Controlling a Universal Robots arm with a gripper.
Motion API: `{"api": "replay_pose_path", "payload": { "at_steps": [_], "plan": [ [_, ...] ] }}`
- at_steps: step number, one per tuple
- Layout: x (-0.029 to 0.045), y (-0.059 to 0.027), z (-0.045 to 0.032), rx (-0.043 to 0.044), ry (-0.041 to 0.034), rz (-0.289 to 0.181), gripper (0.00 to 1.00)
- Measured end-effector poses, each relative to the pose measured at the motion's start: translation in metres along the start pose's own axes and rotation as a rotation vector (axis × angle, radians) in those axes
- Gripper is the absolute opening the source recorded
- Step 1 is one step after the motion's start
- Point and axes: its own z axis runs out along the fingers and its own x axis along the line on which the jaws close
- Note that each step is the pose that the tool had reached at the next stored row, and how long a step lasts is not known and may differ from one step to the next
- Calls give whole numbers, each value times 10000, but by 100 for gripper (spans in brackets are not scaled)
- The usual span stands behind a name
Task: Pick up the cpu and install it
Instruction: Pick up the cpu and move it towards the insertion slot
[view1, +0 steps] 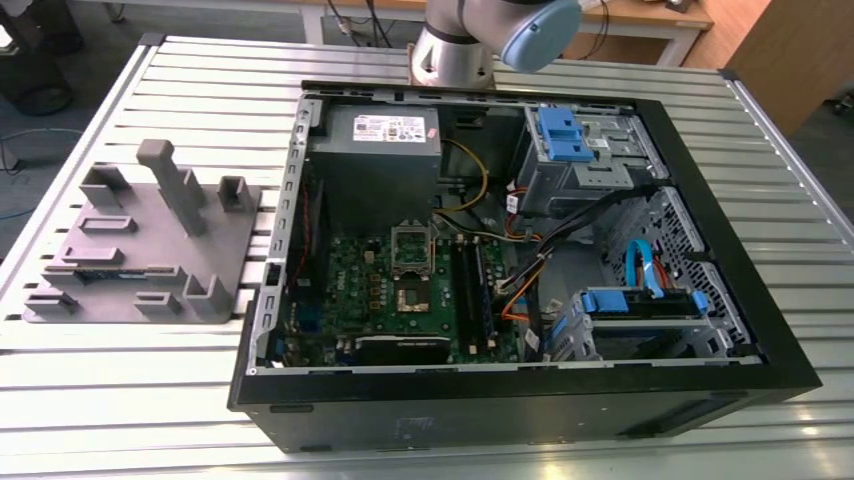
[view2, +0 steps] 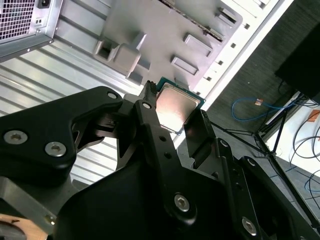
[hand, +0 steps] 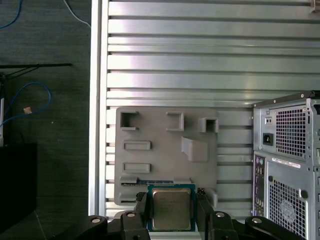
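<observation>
While the black metal gripper (hand: 171, 206) is clenched on the cpu (hand: 171, 209), its two flat fingers (hand: 142, 206) press the chip's opposite edges and hold it in the air over the near edge of the grey tray (hand: 165, 145). In both wrist views the cpu is a small flat square with a brushed silver lid and a thin green rim; in the second wrist view its lid (view2: 177, 107) catches a soft glare between the angular, bolted gripper (view2: 176, 107) links.

The tray is matte moulded plastic, a flat slab studded with rectangular pockets and upright blocks, and in the exterior view (view1: 200, 240) its tallest post rises from the back. It lies on a desk (view1: 200, 80) of ribbed, shiny aluminium slats.

Just beside the tray, on the exterior view's right, lies an open black computer case (view1: 534, 400). Inside it are a green motherboard (view1: 387, 300) on the side nearest the tray, a rectangular silver socket frame (view1: 411, 245) on that board, and blue plastic drive brackets (view1: 561, 135) farther from the tray. In the first wrist view the case's perforated grey rear panel (hand: 287, 135) stands near the tray.
</observation>
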Motion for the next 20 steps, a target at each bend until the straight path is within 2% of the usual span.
{"api": "replay_pose_path", "payload": {
  "at_steps": [20],
  "plan": [
    [-138,1,6,0,5,1,47]
  ]
}}
